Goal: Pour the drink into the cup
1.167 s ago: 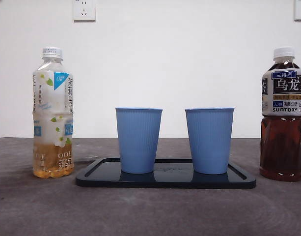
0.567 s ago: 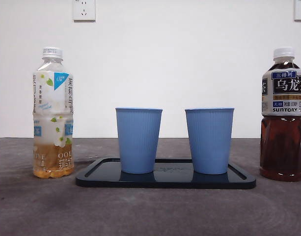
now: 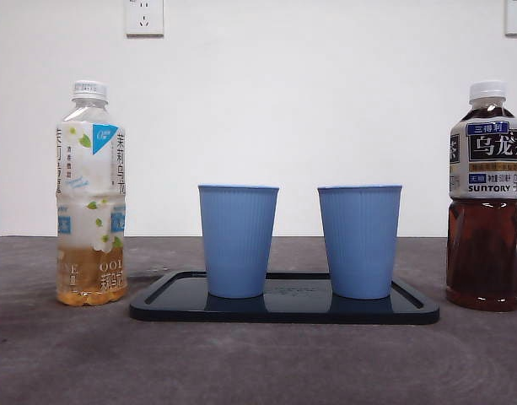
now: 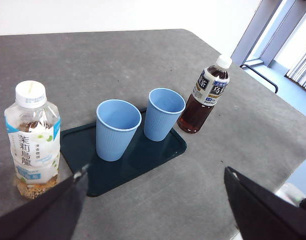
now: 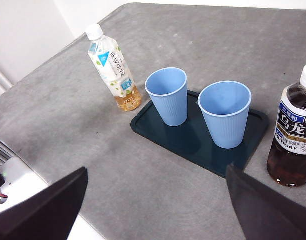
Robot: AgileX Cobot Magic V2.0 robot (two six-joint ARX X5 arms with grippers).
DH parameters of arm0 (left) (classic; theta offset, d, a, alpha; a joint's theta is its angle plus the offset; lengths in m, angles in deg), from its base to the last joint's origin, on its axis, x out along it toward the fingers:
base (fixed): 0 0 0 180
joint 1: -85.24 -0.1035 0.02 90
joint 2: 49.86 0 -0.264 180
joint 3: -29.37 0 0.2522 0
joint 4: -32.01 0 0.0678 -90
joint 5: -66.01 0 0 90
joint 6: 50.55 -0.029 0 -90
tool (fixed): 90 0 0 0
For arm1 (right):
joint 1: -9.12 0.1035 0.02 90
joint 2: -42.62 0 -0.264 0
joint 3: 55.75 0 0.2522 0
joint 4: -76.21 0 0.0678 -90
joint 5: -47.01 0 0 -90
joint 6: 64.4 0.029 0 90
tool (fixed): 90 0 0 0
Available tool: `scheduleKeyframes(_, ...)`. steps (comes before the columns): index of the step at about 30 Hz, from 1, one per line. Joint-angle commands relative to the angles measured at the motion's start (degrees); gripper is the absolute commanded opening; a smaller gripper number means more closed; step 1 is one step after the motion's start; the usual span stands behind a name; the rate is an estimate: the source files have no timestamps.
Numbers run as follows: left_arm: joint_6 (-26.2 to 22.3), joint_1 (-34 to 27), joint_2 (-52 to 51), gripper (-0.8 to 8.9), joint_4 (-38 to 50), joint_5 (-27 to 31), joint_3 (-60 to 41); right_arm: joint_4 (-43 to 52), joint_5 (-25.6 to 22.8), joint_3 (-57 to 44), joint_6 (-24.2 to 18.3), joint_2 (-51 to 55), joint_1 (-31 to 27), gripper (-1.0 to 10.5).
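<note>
Two blue ribbed cups stand upright and empty on a dark tray point(image 3: 174, 302): one on the left point(image 3: 237, 240) point(image 4: 115, 129) point(image 5: 167, 96), one on the right point(image 3: 360, 241) point(image 4: 162, 113) point(image 5: 224, 114). A pale jasmine tea bottle point(image 3: 91, 196) point(image 4: 32, 137) point(image 5: 113, 68), capped and nearly empty, stands left of the tray. A dark oolong tea bottle point(image 3: 486, 199) point(image 4: 204, 95) point(image 5: 294, 136), capped, stands right of it. My left gripper point(image 4: 153, 200) hangs open high above the table near the jasmine bottle. My right gripper point(image 5: 157, 200) hangs open high near the oolong bottle. Neither shows in the front view.
The grey table point(image 3: 258, 363) has a rounded far corner point(image 4: 192, 37) and a side edge point(image 5: 23, 165) near the right arm. A white wall with sockets point(image 3: 144, 17) stands behind. Bare tabletop lies in front of the tray.
</note>
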Motion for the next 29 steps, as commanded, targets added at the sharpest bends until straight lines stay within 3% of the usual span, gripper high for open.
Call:
scheduleKeyframes(1,-1.66,0.37,0.00,0.41,-0.13,-0.13,1.25,0.15,0.22,0.98,-0.37,-0.17,0.26,2.2)
scheduleKeyframes(2,-1.95,0.37,0.00,0.16,-0.37,-0.13,1.25,0.00,0.20,0.98,-0.44,-0.17,0.26,0.4)
scheduleKeyframes(3,-2.05,0.37,0.00,0.24,-0.52,-0.13,1.25,-0.09,0.17,0.96,-0.59,-0.17,0.26,0.1)
scheduleKeyframes(22,-1.38,-0.13,-0.09,0.20,-0.59,-0.13,1.03,0.24,-0.02,0.96,-0.46,-0.17,0.26,0.2)
scheduleKeyframes(26,-1.38,-5.38,-1.36,0.20,0.74,-0.15,-0.52,0.24,-0.02,0.96,-0.46,-0.17,0.26,0.2)
scheduleKeyframes(29,-1.57,-12.74,-3.65,0.20,6.45,-0.13,-5.92,0.24,-0.02,0.96,-0.46,-0.17,0.26,0.2)
